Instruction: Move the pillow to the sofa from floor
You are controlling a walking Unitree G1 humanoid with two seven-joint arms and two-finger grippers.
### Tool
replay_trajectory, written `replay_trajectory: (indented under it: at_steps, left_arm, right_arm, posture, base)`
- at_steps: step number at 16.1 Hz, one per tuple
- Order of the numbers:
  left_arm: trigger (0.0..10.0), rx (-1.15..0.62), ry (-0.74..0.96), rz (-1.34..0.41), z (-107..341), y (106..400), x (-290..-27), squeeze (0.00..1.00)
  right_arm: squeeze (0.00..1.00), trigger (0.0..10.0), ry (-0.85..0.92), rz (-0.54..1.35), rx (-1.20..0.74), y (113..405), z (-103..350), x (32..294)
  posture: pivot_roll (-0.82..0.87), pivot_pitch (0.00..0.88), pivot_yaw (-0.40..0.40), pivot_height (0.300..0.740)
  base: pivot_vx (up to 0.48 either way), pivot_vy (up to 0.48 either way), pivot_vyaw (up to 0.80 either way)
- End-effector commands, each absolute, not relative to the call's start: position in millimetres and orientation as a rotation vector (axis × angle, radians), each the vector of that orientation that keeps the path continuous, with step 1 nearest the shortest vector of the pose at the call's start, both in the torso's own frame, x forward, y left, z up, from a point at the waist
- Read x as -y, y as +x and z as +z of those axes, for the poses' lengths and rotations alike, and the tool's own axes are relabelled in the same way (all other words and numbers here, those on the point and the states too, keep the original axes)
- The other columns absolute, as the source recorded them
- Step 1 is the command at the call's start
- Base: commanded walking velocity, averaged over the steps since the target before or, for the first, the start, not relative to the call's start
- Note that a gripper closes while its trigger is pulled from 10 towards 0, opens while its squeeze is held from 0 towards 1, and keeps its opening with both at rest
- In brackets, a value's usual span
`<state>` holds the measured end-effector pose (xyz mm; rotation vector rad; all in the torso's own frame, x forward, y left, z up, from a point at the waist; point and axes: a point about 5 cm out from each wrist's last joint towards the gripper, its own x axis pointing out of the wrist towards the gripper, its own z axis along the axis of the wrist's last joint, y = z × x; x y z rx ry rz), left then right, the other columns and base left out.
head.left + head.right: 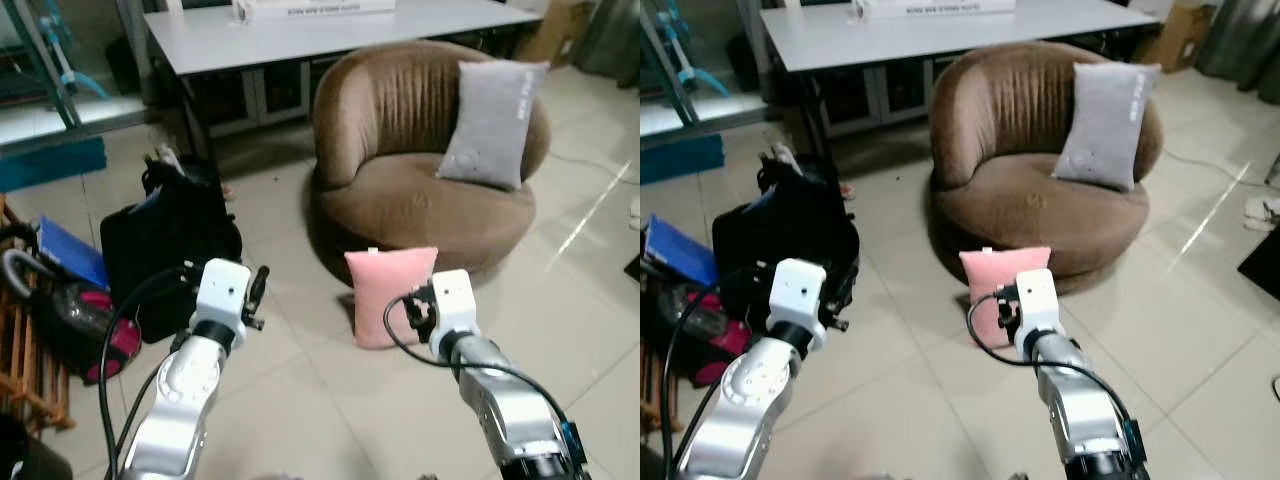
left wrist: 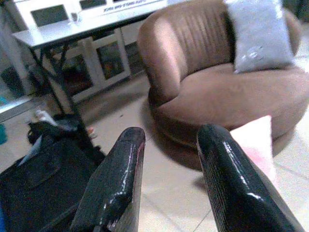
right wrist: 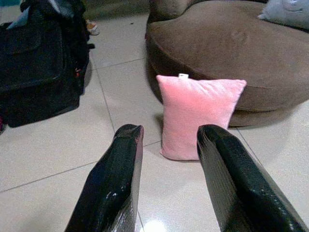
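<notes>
While pink pillow [image 3: 198,115] stands on floor, grey pillow [image 1: 493,121] on sofa [image 1: 400,190]

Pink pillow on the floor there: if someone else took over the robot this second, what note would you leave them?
Right gripper: open, empty, held above the tiles, aimed at the pink pillow but short of it.
Left gripper: open, empty, raised in front, pointing toward the brown sofa.
Pink pillow: standing upright on the floor, against the sofa's front base.
Grey pillow: already on the sofa, leaning on the backrest.
Black bag: on the floor to the robot's left.
Done: approach only.
Left: grasp the pink pillow, lift it, set it on the seat.
</notes>
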<state>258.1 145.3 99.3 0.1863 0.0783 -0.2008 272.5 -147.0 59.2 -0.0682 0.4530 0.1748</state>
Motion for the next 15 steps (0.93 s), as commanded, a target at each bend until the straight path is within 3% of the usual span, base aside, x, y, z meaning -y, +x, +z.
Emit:
replay_trajectory:
  at_steps: [1,3,15]
  left_arm:
    - [10.0,-0.055,0.186,-0.216,103.8,260.0,-142.7,0.0]
    - [10.0,-0.05,0.183,-0.214,105.1,260.3,-143.3,0.0]
    - [10.0,-0.05,0.181,-0.213,104.7,261.5,-144.0,0.0]
  right_arm:
    - [0.0,10.0,-0.063,0.158,-0.439,274.5,61.9,151.6]
    - [0.0,10.0,-0.065,0.157,-0.439,275.0,61.7,151.7]
    - [0.0,10.0,-0.087,0.161,-0.436,276.9,61.5,151.9]
  posture:
    - [0.07,0.0,0.0,0.74]
    - [0.07,0.0,0.001,0.74]
    - [0.07,0.0,0.001,0.74]
  base:
    - [0.33,0.0,-0.68]
    - [0.33,0.0,-0.58]
    - [0.327,0.0,0.0]
